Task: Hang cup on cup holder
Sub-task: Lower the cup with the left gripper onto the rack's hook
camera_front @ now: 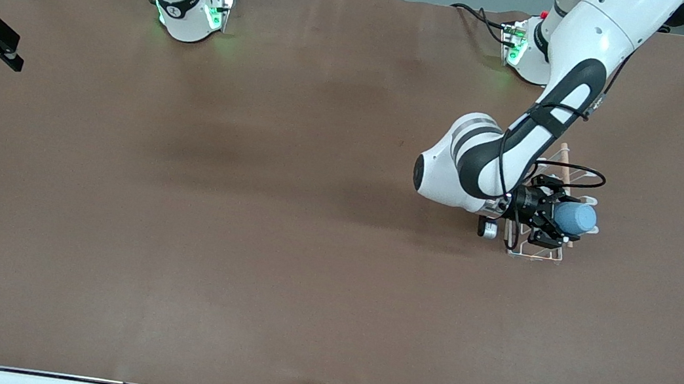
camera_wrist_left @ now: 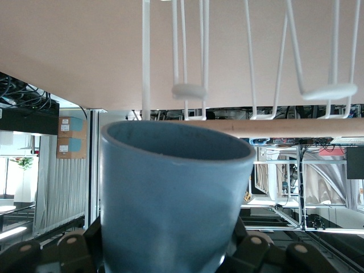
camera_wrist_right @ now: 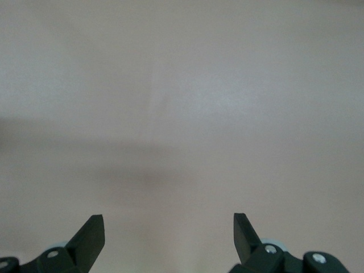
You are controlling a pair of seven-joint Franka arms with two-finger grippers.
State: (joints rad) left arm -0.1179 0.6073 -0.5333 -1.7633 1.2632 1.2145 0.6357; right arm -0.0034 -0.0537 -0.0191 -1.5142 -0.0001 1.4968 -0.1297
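- While the left arm reaches down from its base toward the front camera, the left gripper (camera_front: 566, 223) hangs over the cup holder (camera_front: 539, 251), its fingers clamped together on the cup (camera_front: 576, 217).
- That light-blue cup is held roughly upside down in the grasp, clear of the brown table (camera_front: 243, 238), with its mouth turned down toward the table; the left wrist view looks along its wall to the darker rim (camera_wrist_left: 176, 142).
- Seen from the left wrist, the cup's rim sits just beside the cup holder's light wooden rod (camera_wrist_left: 296, 127), and the white wire prongs (camera_wrist_left: 190, 91) stand close past it; whether the cup touches any of them cannot be told.
- The cup holder itself is a small white wire rack standing on the table toward the left arm's end, nearer to the front camera than the left arm's base, and partly hidden by the arm and gripper.
- The right gripper (camera_wrist_right: 168, 230) waits with its two dark fingers (camera_wrist_right: 91, 236) spread well apart and nothing between them, only bare table beneath it in the right wrist view.
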